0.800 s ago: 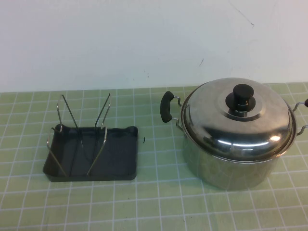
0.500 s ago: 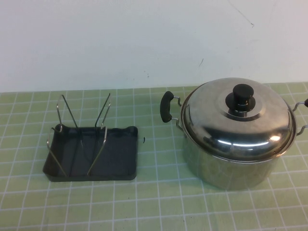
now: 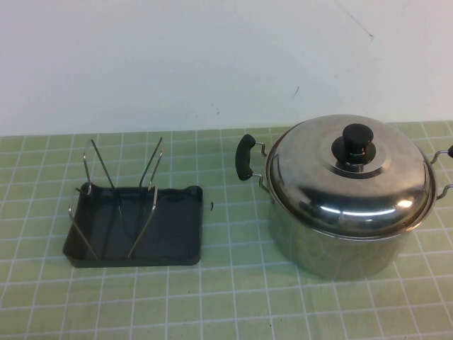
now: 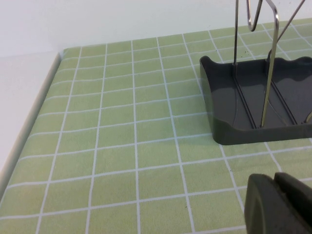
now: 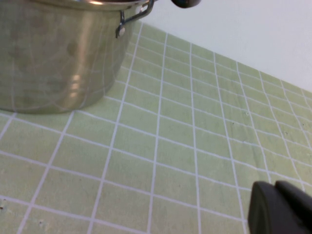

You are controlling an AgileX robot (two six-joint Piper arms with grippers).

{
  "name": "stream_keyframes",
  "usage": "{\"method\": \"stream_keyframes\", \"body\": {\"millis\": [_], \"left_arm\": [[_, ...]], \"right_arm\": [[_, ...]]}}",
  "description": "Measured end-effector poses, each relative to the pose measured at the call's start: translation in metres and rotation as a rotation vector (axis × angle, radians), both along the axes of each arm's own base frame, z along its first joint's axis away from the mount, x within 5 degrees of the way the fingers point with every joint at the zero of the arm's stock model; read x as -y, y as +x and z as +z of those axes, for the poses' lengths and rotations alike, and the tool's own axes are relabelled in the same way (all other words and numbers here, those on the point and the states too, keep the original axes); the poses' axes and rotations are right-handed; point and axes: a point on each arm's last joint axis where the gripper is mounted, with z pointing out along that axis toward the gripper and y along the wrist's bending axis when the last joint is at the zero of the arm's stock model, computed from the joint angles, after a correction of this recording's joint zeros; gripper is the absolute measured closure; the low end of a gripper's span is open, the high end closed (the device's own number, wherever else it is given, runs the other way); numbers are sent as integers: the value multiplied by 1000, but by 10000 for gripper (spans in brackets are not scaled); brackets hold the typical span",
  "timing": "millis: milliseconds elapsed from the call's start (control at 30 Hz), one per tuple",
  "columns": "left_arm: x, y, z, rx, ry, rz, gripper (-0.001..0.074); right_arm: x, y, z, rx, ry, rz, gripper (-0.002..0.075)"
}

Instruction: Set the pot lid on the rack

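The shiny domed pot lid (image 3: 354, 180) with a black knob (image 3: 357, 136) sits closed on the steel pot (image 3: 333, 248) at the right of the table. The dark grey rack (image 3: 166, 234) with upright wire prongs (image 3: 148, 170) stands at the left, empty. It also shows in the left wrist view (image 4: 243, 105). Neither arm shows in the high view. My left gripper (image 4: 278, 181) is shut and empty, low over the mat beside the rack. My right gripper (image 5: 275, 187) is shut and empty, low over the mat beside the pot's wall (image 5: 53, 53).
The green checked mat (image 3: 233, 283) covers the table. Its left edge (image 4: 34, 112) meets a white surface. A white wall (image 3: 212, 57) rises behind. The pot's black side handle (image 3: 245, 156) points toward the rack.
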Motion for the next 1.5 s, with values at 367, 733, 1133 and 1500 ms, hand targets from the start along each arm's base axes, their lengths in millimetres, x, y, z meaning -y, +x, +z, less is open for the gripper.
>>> {"method": "stream_keyframes", "body": {"millis": [367,733,1133,1500], "left_arm": [[0,0,0,0,0,0,739],[0,0,0,0,0,0,739],[0,0,0,0,0,0,739],[0,0,0,0,0,0,739]], "right_arm": [[0,0,0,0,0,0,727],[0,0,-1,-6,22,-8,727],[-6,3,11,131,239,5,727],[-8,-23,106,292,287,43,727]]}}
